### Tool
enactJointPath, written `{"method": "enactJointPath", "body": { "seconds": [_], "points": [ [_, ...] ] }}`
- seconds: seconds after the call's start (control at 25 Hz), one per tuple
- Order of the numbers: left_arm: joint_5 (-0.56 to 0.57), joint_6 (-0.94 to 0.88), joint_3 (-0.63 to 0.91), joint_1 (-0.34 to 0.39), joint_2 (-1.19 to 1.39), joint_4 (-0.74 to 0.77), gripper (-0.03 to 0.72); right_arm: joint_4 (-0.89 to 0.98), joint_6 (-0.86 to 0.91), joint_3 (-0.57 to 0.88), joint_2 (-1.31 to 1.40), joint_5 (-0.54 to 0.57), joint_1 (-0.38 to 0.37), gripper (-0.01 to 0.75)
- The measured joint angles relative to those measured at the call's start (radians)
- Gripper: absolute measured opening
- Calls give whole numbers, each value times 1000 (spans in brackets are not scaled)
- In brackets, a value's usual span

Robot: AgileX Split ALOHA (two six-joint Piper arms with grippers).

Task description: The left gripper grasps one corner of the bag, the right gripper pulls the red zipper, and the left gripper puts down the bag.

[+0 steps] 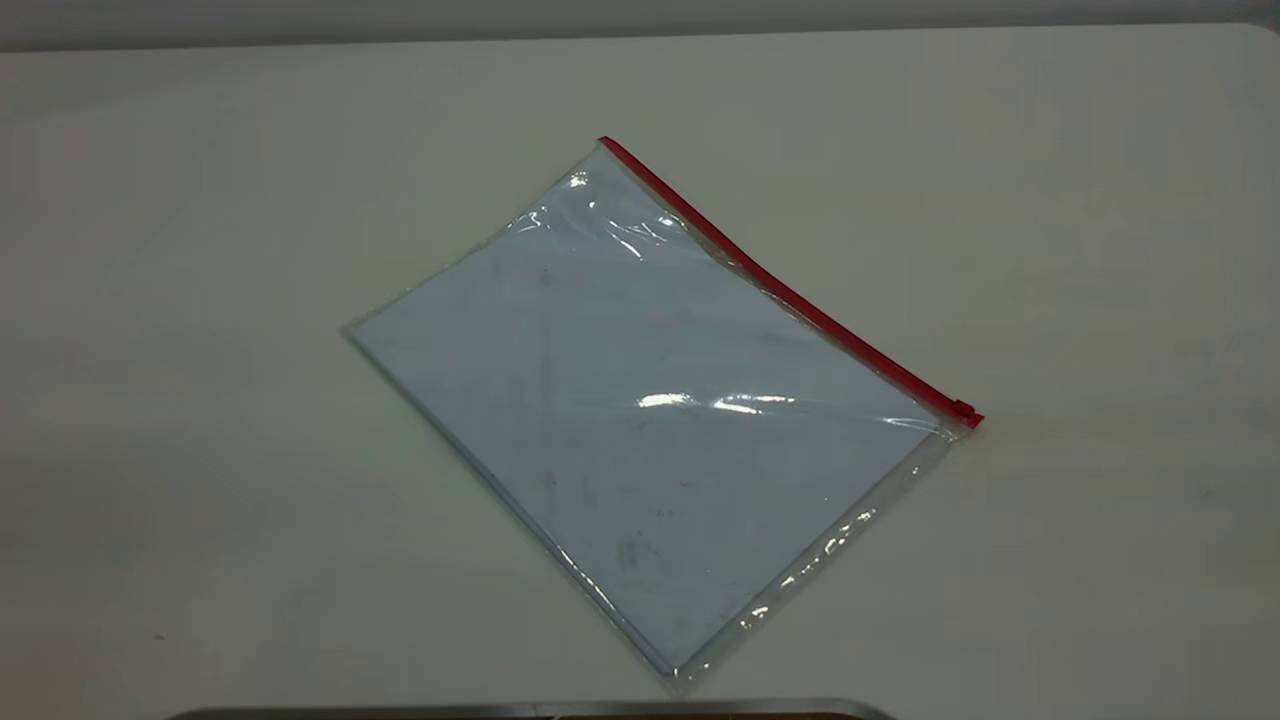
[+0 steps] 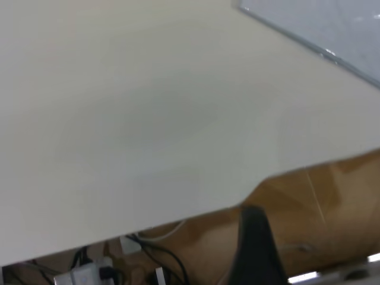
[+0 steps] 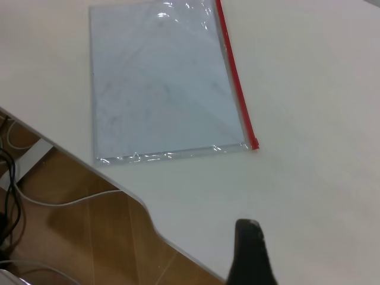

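The bag (image 1: 650, 400) lies flat and askew on the white table, a pale sheet inside it. The red zipper (image 1: 790, 290) runs along its far right edge, with the slider tab (image 1: 965, 410) at the right end. The clear corners sit at the far end (image 1: 603, 152) and beside the slider (image 1: 945, 432). Neither gripper shows in the exterior view. A black part of my left gripper (image 2: 252, 249) shows past the table's edge, far from the bag (image 2: 332, 29). A black part of my right gripper (image 3: 249, 252) hangs over the table, short of the bag (image 3: 160, 83) and zipper (image 3: 234, 77).
A grey metal edge (image 1: 520, 710) lies along the table's front. The wrist views show the table's cut-out edge (image 3: 148, 217), wooden floor (image 2: 320, 196) and cables (image 2: 160, 255) below it.
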Motion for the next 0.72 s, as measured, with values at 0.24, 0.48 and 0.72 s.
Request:
{"method": "enactJointPath", "body": {
  "seconds": [0.24, 0.48, 0.72],
  "points": [
    [1, -10, 0, 83, -124, 2, 590, 0, 0, 0, 0, 0, 0, 576],
    [6, -76, 1, 84, -183, 34, 590, 0, 0, 0, 0, 0, 0, 576],
    [7, -93, 1, 84, -183, 40, 590, 0, 0, 0, 0, 0, 0, 576]
  ]
}}
